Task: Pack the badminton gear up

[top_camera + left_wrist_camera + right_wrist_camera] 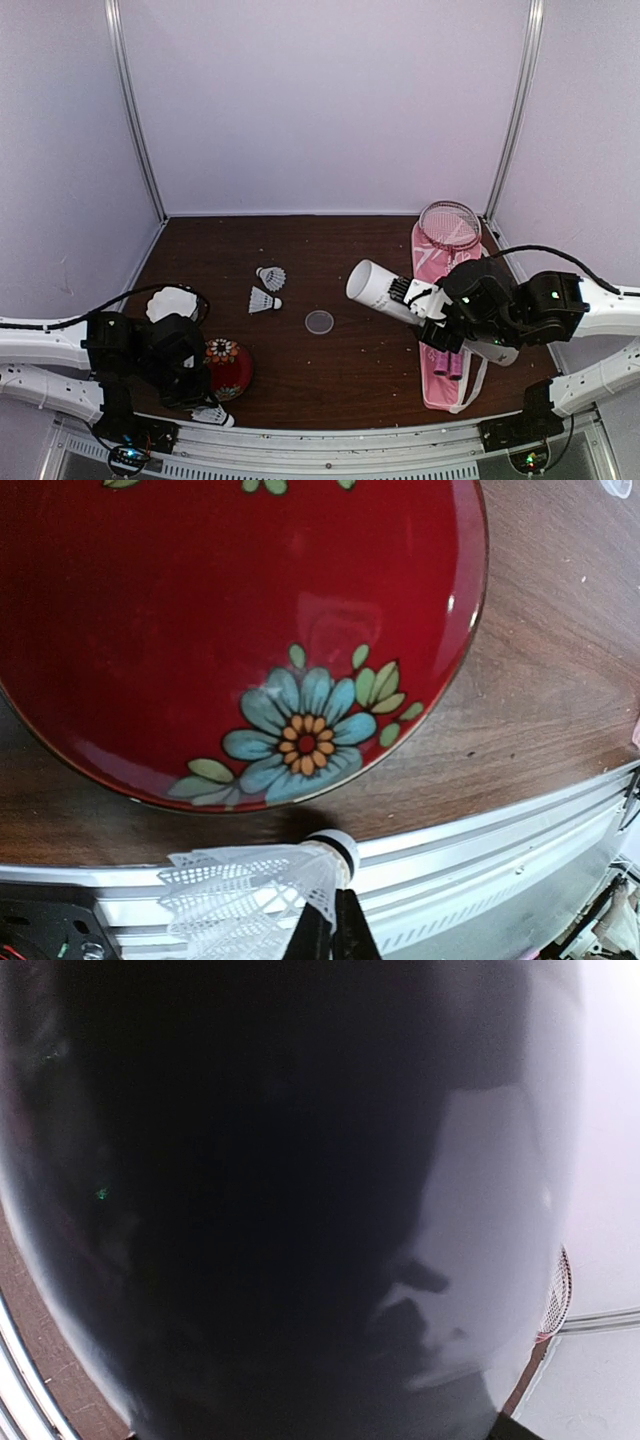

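Bag (440, 385), just one, lies at three o'clock, two racquets (448, 228) laid on top. Right pincer (428, 300) hugs the one white tube (375, 285) over it. Left pincer (335, 925) is squeezed on one shuttlecock (255, 890) at seven o'clock (beside the red plate (238, 375)); I'd carry it softly, cork first, into the tube's mouth. Two more shuttlecocks (265, 300) sit at ten: three altogether.

Two white shuttlecocks (271, 277) lie mid-table, a third shuttlecock (260, 890) pinched at the near edge; a white tube (378, 288) tilts over pink bag (437, 385) and racquets (449, 226).
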